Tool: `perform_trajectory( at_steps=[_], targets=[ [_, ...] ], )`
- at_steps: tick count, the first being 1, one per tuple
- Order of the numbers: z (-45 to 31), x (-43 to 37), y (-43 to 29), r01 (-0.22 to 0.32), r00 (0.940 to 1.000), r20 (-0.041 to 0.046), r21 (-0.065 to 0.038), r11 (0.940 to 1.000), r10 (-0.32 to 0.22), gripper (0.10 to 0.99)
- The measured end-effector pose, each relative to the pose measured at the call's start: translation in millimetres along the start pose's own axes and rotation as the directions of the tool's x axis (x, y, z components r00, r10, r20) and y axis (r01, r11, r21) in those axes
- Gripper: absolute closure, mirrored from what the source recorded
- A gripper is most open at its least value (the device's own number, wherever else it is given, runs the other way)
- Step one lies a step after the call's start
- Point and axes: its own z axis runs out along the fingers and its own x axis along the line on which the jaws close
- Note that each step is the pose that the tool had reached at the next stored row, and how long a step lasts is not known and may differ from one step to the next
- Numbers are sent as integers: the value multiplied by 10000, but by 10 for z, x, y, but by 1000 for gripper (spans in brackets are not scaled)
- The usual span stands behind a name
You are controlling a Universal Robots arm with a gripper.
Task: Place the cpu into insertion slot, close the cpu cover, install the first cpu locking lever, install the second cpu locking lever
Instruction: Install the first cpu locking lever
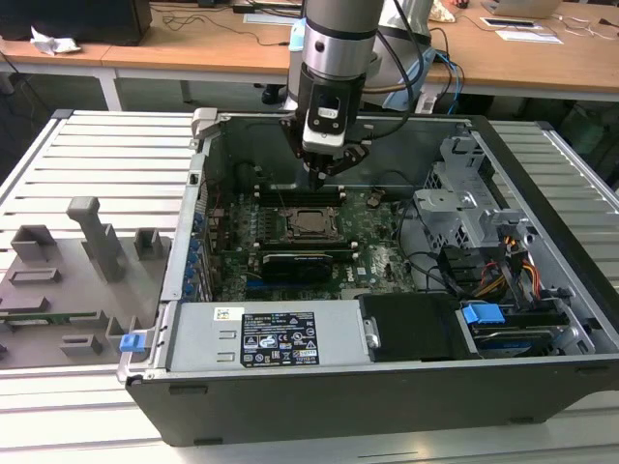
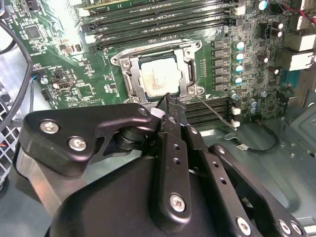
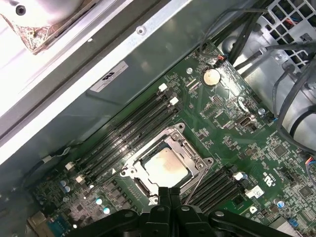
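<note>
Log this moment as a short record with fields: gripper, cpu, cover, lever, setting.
gripper: jaws shut, nothing seen between them, tips close to the socket edge
cpu: lying in the socket on the motherboard
cpu cover: down flat around the cpu, whose top shows through the opening
wire lever: juts out slantwise from a socket corner, seemingly unlatched
setting: open computer case on a slatted table

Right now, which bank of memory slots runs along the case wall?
The memory bank lying between the cpu and the grey case wall. The other bank sits on the cpu's far side, with open board beyond it.
</note>
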Motion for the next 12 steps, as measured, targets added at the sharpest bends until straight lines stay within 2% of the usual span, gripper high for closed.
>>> perform_trajectory(
  at_steps=[6,12],
  targets=[
    [0,0,0,615,9981,-2,31,9981,-615,980],
    [0,0,0,1288,9917,-7,67,9916,-1288,980]
  ],
)
